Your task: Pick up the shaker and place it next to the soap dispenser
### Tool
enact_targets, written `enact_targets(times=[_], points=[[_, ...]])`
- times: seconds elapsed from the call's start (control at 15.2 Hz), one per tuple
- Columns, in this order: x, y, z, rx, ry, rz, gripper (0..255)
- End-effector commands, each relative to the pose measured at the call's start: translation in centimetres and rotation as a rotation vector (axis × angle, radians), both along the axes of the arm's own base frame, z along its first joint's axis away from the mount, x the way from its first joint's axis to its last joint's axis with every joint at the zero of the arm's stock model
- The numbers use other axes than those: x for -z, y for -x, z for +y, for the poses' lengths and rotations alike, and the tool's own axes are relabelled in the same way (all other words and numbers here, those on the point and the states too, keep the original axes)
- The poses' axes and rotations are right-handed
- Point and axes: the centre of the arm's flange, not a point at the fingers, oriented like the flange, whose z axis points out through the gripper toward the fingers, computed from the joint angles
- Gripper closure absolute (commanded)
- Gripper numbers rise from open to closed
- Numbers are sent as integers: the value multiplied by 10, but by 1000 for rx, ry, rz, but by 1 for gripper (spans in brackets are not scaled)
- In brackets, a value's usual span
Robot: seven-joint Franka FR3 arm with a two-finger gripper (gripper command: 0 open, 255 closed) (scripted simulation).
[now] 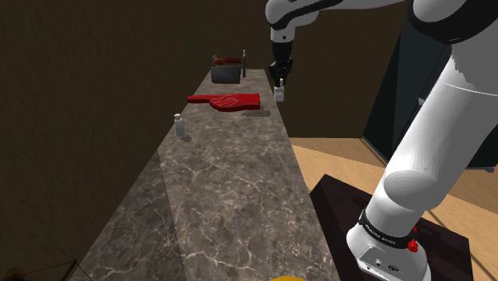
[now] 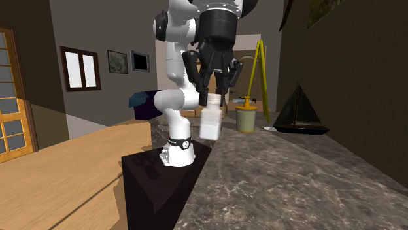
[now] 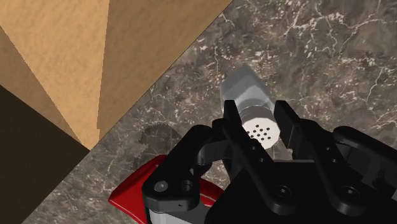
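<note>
Holding shaker (image 2: 209,122) clenched in end effector (image 2: 214,99), raised off table (image 2: 288,176); step 1 of 2 done. Left, prob.: carry to soap dispenser (image 2: 246,119), set beside.

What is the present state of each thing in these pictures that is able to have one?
gripper: shut on the shaker.
shaker: clasped, about upright, lifted off the counter.
soap dispenser: standing upright on the counter, untouched.
small bottle: standing upright on the counter, apart from the gripper.
red object: lying flat on the counter.
</note>
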Motion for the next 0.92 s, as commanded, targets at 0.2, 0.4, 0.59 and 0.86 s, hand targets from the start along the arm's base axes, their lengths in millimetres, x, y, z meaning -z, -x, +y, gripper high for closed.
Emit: enact_targets(times=[0.2, 0.4, 0.59, 0.86], points=[[-26, -1, 0, 0, 0, 0, 255], [-42, -1, 0, 0, 0, 0, 255], [-58, -1, 0, 0, 0, 0, 255], [-79, -1, 0, 0, 0, 0, 255]])
